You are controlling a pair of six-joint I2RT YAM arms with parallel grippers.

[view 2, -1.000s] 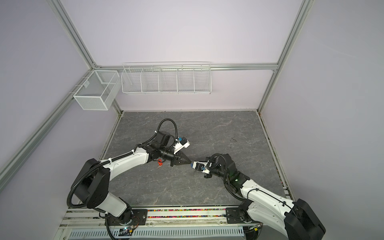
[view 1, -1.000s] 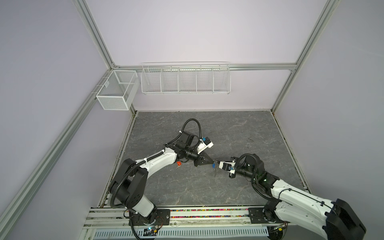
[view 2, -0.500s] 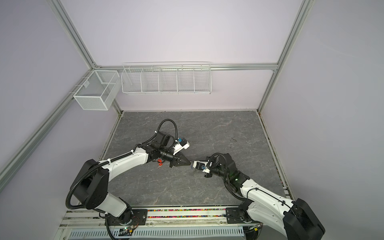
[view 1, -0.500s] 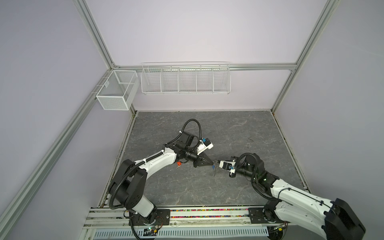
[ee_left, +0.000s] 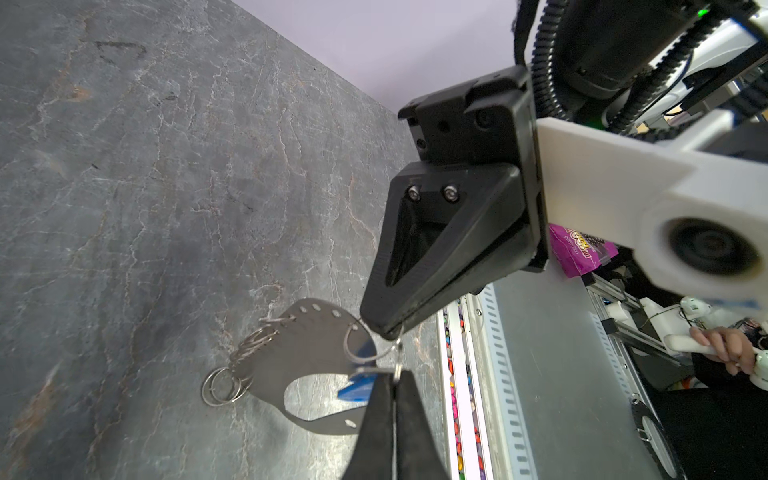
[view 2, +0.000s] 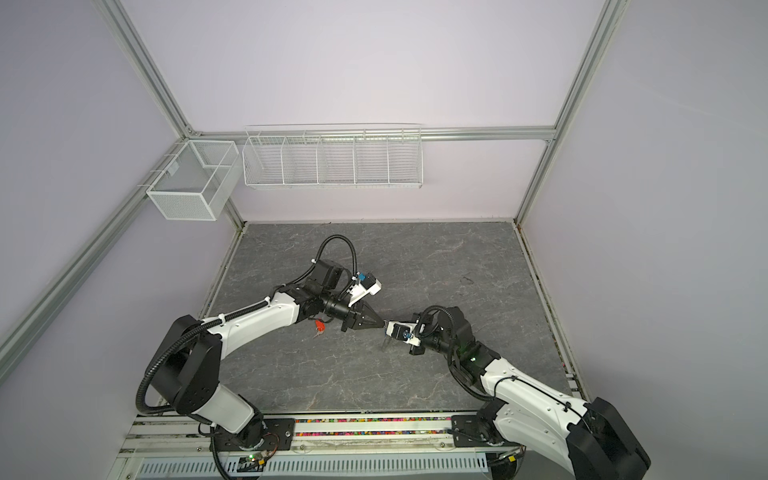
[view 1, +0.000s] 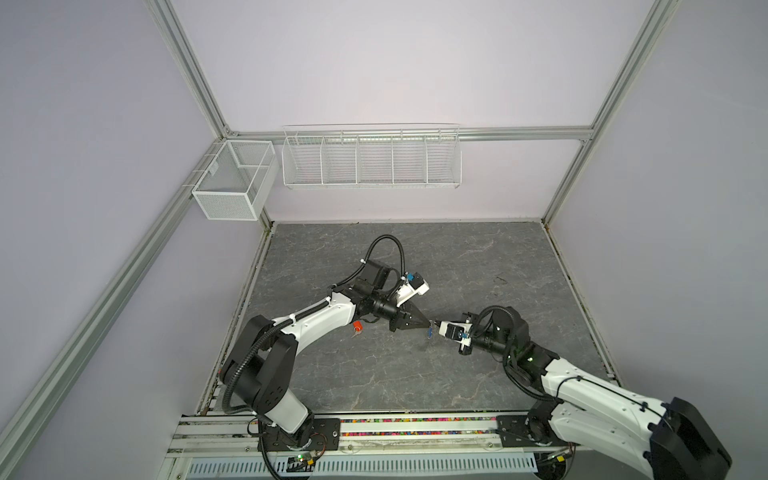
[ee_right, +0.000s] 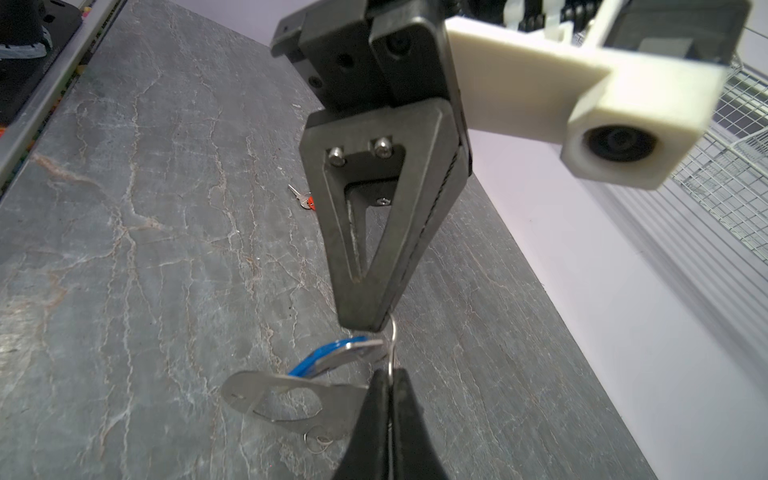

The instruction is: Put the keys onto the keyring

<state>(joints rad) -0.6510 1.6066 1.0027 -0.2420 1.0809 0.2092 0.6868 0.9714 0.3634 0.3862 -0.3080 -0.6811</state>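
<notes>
Keyring [ee_left: 299, 345] hangs above bench [view 1: 457, 257], blue key [ee_right: 332, 356] against it. My left pincer [ee_left: 392, 376] and right pincer [ee_right: 388, 376] stay clamped on one ring [ee_right: 392, 345]; only the left shifted slightly, threading seems stalled. Orange key [view 1: 356, 327] lies untouched.

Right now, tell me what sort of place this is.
Likely a robot test cell: two arms bolted to a front rail, plain walls framed in aluminium bars, wire baskets hung above a grey tabletop.

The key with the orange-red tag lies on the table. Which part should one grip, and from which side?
Probably the orange-red tag, from straight above, jaws across its narrow width: the key lies flat on the table, and the tag looks bulkier than the thin blade.
</notes>
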